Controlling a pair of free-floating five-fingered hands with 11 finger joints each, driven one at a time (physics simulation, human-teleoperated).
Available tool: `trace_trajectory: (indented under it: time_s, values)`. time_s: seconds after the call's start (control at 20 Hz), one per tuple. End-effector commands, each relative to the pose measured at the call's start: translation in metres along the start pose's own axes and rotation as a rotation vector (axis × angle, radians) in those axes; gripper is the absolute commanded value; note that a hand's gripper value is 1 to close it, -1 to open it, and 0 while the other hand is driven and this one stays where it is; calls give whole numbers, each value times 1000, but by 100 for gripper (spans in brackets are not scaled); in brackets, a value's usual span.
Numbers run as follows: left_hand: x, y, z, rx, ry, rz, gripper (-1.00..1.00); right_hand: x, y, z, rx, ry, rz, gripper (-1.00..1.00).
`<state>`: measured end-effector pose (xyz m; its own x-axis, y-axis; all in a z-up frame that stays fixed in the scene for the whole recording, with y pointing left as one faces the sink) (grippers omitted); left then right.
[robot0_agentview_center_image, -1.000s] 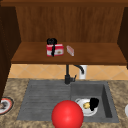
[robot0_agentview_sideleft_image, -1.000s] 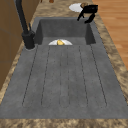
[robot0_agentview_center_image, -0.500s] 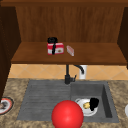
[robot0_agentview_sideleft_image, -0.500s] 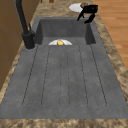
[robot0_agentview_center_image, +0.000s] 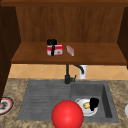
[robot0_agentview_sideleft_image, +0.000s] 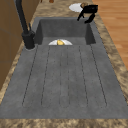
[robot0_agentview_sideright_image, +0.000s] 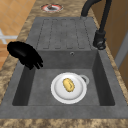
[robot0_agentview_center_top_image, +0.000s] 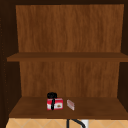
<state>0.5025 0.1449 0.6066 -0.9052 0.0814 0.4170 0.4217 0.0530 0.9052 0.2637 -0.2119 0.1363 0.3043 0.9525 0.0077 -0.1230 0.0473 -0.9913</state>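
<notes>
Your left hand (robot0_agentview_center_image: 52, 43) grips a red box (robot0_agentview_center_image: 55, 50) on the shelf; your right hand (robot0_agentview_center_image: 94, 103) hangs over the sink basin.

You have the left hand's fingers curled down over the front of the flat-faced rectangular red box, which stands on the smooth wooden shelf (robot0_agentview_center_image: 100, 53). Just to that hand's right stands a small pinkish block (robot0_agentview_center_image: 70, 50), tilted. Your right hand hangs with fingers loose and pointing down, holding nothing, above the front edge of the matte grey sink (robot0_agentview_sideright_image: 105, 82). Below it sits a round white plate (robot0_agentview_sideright_image: 58, 93) bearing a yellow oval lump (robot0_agentview_sideright_image: 68, 85). A glossy red ball (robot0_agentview_center_image: 67, 115) lies left of it.
</notes>
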Motion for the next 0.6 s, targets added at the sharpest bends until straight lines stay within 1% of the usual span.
trace_trajectory:
  time_s: [0.0,0.15,0.2,0.25,0.35,0.4,0.45,0.55]
  values:
    - [-21,-7,5,-54,-79,8,100,0,0,0,0,0,0,0]
    - [-21,1,8,-34,-107,49,100,0,0,0,0,0,0,0]
    - [-22,3,8,-33,-109,59,100,0,0,0,0,0,0,0]
    - [-20,7,9,-33,-112,62,100,0,0,0,0,0,0,0]
    - [-17,13,9,-34,-120,60,100,0,0,0,0,0,0,0]
    - [-16,13,8,-35,-123,56,100,0,0,0,0,0,0,0]
    - [-12,11,8,-35,-129,44,100,0,0,0,0,0,0,0]
    - [-12,10,9,-33,-129,38,100,0,0,0,0,0,0,0]
